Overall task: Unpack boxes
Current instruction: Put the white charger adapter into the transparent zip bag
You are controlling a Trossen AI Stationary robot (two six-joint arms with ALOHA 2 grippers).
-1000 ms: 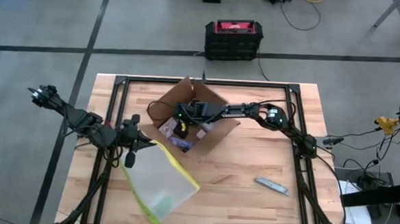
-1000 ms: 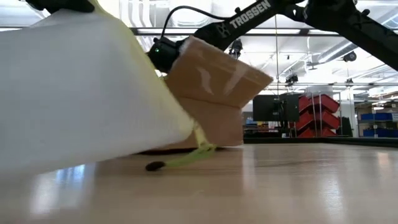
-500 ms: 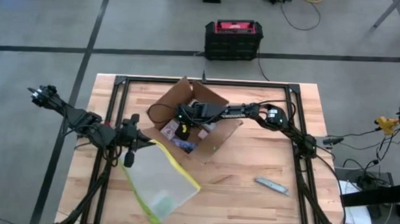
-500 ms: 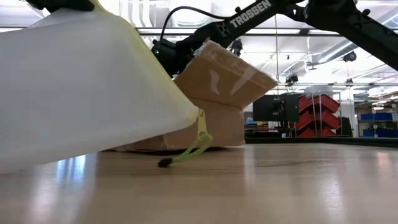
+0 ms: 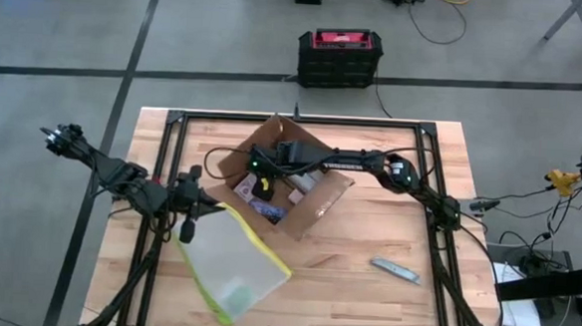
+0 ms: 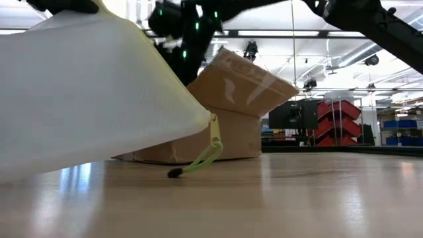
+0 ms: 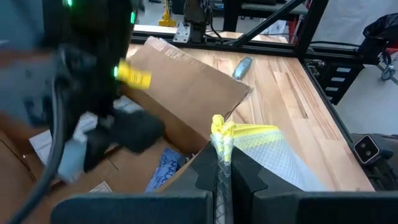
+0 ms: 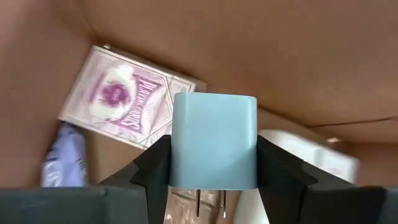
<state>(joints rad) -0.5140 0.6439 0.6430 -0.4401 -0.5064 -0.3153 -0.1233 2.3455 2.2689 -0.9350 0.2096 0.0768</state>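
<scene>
The right gripper (image 8: 214,186) hangs over the open cardboard carton (image 5: 315,184), which sits in the middle of the table (image 5: 364,287) toward its far edge, flaps splayed outward. Its two dark fingers are clamped on a pale blue plug-in charger block (image 8: 214,140), metal prongs pointing back toward the wrist. That block looks hard, smooth and light, so a squeeze across its flat sides, as here, seems the sensible hold; the slick plastic could slip if the pinch eases.

Below it, inside the carton, lies a purple-and-white pack of playing cards (image 8: 127,99), with something lavender and crinkly beside it, possibly a wrapped packet, though it is too blurred to name. A yellow tag (image 5: 265,190) also shows on the right gripper from above.

The carton itself reads as thin, stiff board with glossy tape (image 6: 254,82) on the raised flap. It is probably light enough to skid across the wood if dragged by its contents. A flap edge or a wall rim would be the place to grip it; the taped patches look slippery.

Over on the near left, the left gripper (image 7: 222,168) has its fingers shut tight on the yellow-green zipper edge of the clear plastic pouch (image 5: 230,270), holding that corner up just beside the carton. The pouch is soft and floppy. A grey utility knife (image 5: 395,271) rests well apart on the right.
</scene>
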